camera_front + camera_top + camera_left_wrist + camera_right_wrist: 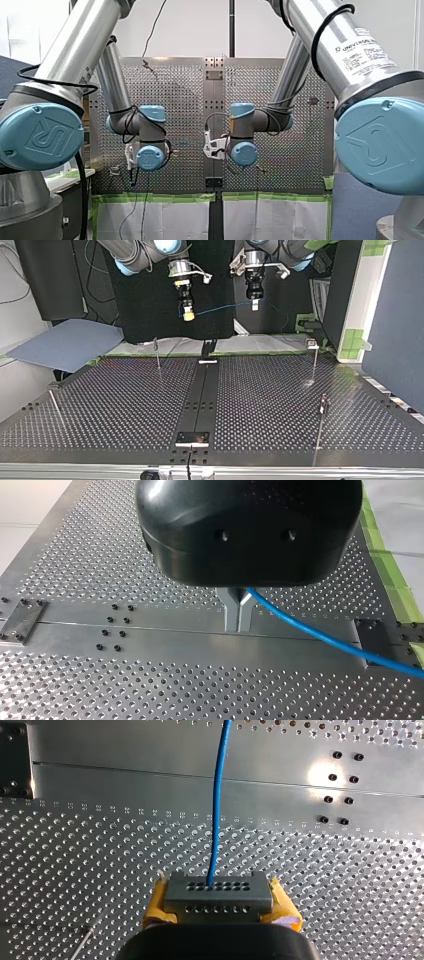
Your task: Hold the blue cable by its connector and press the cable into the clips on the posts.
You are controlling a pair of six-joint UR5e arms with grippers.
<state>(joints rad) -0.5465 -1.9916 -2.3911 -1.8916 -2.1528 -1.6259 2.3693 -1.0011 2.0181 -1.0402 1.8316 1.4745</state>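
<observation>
A thin blue cable (225, 306) stretches between my two grippers, high above the table's far edge in the top view. My right gripper (188, 315), with yellow pads (157, 902), is shut on the cable's grey connector block (218, 892). From the block's face the cable (216, 820) runs straight ahead. My left gripper (254, 302) is black with metal fingers (231, 612). It is shut on the cable (310, 632), which trails away to one side over the plate. Thin posts with clips stand on the table: one (157, 352) at the far left, two (315, 360) (322, 412) at the right.
The perforated table (125, 405) has a dark centre rail (202, 390) with small mounting plates at its ends. Another thin post (56, 407) leans near the top view's left edge. A blue-grey sheet (65, 345) lies beyond the far left corner. Green tape marks the far right edge.
</observation>
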